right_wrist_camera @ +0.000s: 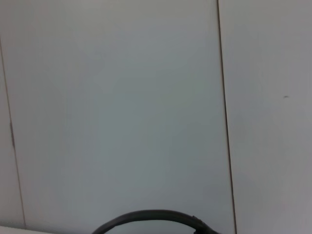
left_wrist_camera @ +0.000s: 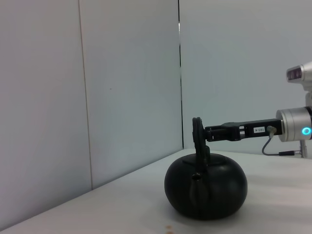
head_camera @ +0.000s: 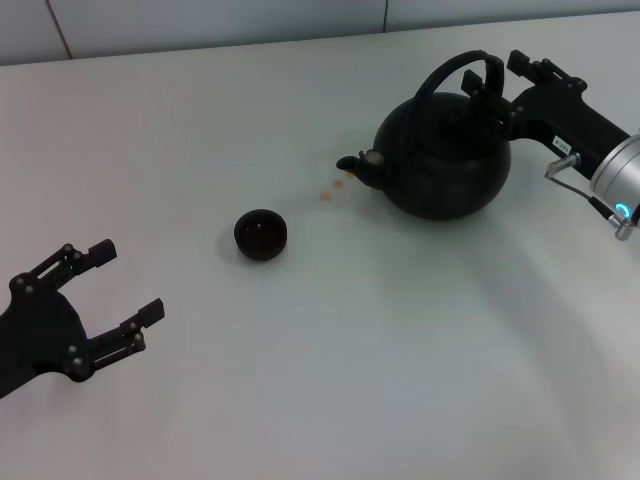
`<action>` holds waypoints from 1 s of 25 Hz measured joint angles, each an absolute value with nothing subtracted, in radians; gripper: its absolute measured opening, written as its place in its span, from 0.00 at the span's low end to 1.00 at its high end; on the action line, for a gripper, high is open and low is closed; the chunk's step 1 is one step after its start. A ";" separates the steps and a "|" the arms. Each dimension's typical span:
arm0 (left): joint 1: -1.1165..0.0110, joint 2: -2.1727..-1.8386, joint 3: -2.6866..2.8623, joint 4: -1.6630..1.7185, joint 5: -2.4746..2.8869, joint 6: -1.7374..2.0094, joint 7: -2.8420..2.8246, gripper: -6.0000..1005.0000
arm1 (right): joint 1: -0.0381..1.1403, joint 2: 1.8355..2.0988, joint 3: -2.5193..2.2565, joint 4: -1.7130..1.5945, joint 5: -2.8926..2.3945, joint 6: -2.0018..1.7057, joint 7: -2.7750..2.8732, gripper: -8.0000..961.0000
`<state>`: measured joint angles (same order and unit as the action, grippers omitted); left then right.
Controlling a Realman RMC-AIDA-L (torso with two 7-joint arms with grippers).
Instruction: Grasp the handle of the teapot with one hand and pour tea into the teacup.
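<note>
Clearly the teapot (head_camera: 445, 158) is bulky and probably heavy, so it wants a firm hold on the stiff handle (head_camera: 462, 68). It sits near the table's (head_camera: 400, 380) far right corner, spout toward the cup (head_camera: 261, 234) mid-table. The right gripper (head_camera: 492, 90) is at the handle; it is opening, not pinching. The left gripper (head_camera: 125, 290) hangs spread at the near left edge. A small white label on the right arm is unreadable.

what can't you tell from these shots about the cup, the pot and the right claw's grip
- Teacup: head view only; its dark inside hides whether there is tea in it.
- Teapot: opaque body, lid on, so its tea level is hidden in every view.
- Right claw: at the handle, which overlaps its fingers in the head and left wrist views, but they are opening, not pinching.
- Right wrist view: the bottom edge cuts off all but the handle's arc.
</note>
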<state>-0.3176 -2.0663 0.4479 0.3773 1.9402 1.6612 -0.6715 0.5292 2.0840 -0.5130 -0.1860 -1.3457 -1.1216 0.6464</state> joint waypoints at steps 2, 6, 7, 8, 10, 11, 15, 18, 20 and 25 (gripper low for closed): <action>-0.318 -2.066 0.448 0.377 1.940 1.661 -0.672 0.84 | 0.522 2.084 -0.511 -0.187 -1.345 -1.135 0.646 0.71; -0.318 -2.066 0.448 0.377 1.940 1.661 -0.672 0.84 | 0.512 2.085 -0.512 -0.188 -1.345 -1.146 0.644 0.75; -0.318 -2.066 0.448 0.377 1.940 1.661 -0.672 0.84 | 0.501 2.085 -0.514 -0.188 -1.345 -1.163 0.644 0.76; -0.318 -2.066 0.448 0.377 1.940 1.661 -0.672 0.84 | 0.501 2.085 -0.514 -0.188 -1.345 -1.163 0.644 0.77; -0.317 -2.066 0.448 0.377 1.940 1.661 -0.671 0.84 | 0.487 2.084 -0.515 -0.189 -1.345 -1.195 0.644 0.78; -0.315 -2.066 0.448 0.377 1.940 1.661 -0.671 0.84 | 0.475 2.084 -0.514 -0.190 -1.345 -1.221 0.644 0.78; -0.314 -2.065 0.454 0.377 1.940 1.661 -0.671 0.84 | 0.438 2.082 -0.514 -0.191 -1.345 -1.292 0.644 0.78; -0.315 -2.065 0.456 0.377 1.941 1.661 -0.671 0.84 | 0.376 2.081 -0.509 -0.192 -1.345 -1.407 0.644 0.78; -0.316 -2.064 0.456 0.377 1.942 1.661 -0.671 0.84 | 0.361 2.081 -0.504 -0.192 -1.344 -1.438 0.644 0.78; -0.317 -2.063 0.456 0.377 1.942 1.661 -0.671 0.84 | 0.255 2.079 -0.400 -0.189 -1.342 -1.606 0.652 0.78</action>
